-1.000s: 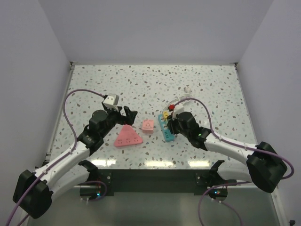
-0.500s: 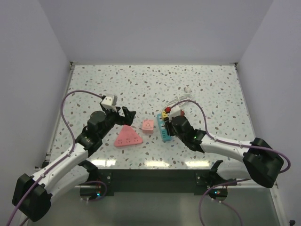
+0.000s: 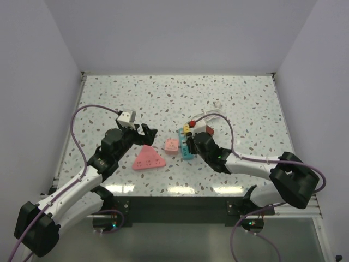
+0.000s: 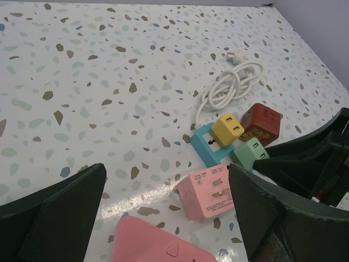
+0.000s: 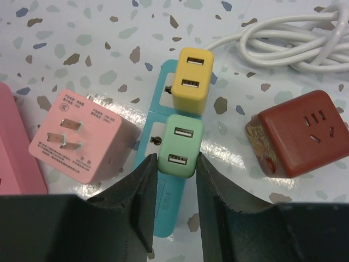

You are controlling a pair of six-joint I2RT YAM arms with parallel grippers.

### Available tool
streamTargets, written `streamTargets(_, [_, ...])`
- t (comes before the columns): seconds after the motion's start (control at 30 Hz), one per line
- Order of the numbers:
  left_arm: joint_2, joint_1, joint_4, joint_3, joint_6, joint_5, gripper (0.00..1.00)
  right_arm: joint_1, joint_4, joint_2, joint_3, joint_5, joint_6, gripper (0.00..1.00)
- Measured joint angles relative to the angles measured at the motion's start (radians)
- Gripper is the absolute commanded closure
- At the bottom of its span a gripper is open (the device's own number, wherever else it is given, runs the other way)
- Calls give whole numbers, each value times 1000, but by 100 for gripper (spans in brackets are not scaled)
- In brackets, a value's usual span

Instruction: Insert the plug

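Observation:
A teal power strip [image 5: 166, 210] lies on the table with a yellow plug [image 5: 190, 80] and a green plug [image 5: 181, 146] seated on it. My right gripper [image 5: 175, 160] is shut on the green plug, one finger against each side. A pink cube plug [image 5: 82, 142] lies on its side left of the strip, prongs showing. In the top view the strip [image 3: 186, 149] is under my right gripper [image 3: 191, 143]. My left gripper [image 4: 166, 218] is open and empty, hovering over the pink plug [image 4: 210, 191] and a pink triangular socket [image 4: 152, 243].
A dark red cube socket [image 5: 300, 140] sits right of the strip, with a coiled white cable [image 5: 294, 43] behind it. The pink triangular socket [image 3: 148, 159] lies near the front edge. White walls enclose the speckled table [image 3: 163, 98].
My right gripper has moved left, and the teal strip with its plugs has shifted left towards the pink cube plug. The left arm has barely moved.

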Motion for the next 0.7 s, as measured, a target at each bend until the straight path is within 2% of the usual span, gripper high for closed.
streamTargets(0.4, [0, 1, 0, 0, 6, 0, 0, 0, 105, 177, 85, 13, 30, 100])
streamTargets(0.7, [0, 6, -1, 0, 7, -2, 0, -1, 88, 306, 217, 18, 32, 100])
